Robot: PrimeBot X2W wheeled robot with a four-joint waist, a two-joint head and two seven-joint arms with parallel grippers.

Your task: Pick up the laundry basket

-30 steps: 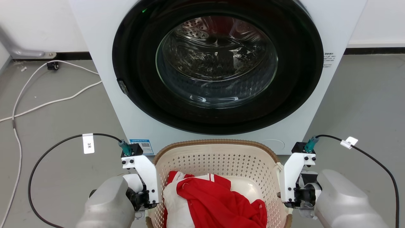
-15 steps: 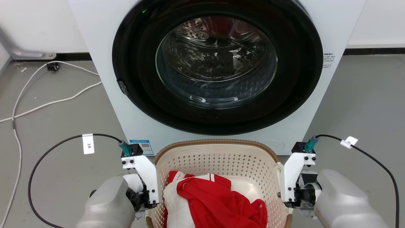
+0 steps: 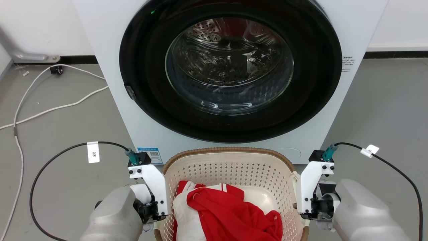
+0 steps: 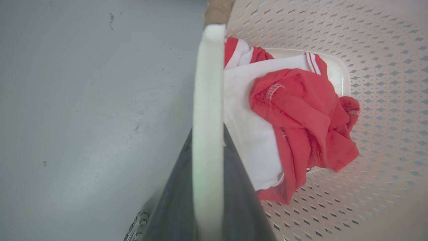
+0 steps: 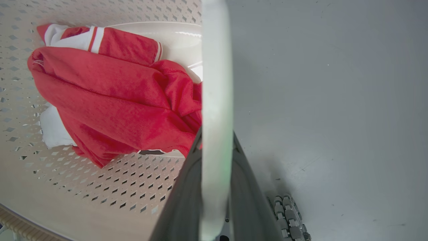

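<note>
The cream laundry basket (image 3: 230,167), with perforated walls and a brown woven rim, is at the bottom middle of the head view, in front of the washing machine. It holds red and white clothes (image 3: 230,211). My left gripper (image 3: 152,209) is at its left side and my right gripper (image 3: 309,209) at its right side. In the left wrist view the dark fingers (image 4: 240,187) flank the white side handle (image 4: 209,83), shut on it. In the right wrist view the fingers (image 5: 247,187) clamp the other white handle (image 5: 216,67) the same way.
A white front-loading washing machine (image 3: 113,100) with its round glass door shut stands right behind the basket. White cables (image 3: 50,108) lie on the grey floor at the left. Black cables loop out from both wrists over the floor at either side.
</note>
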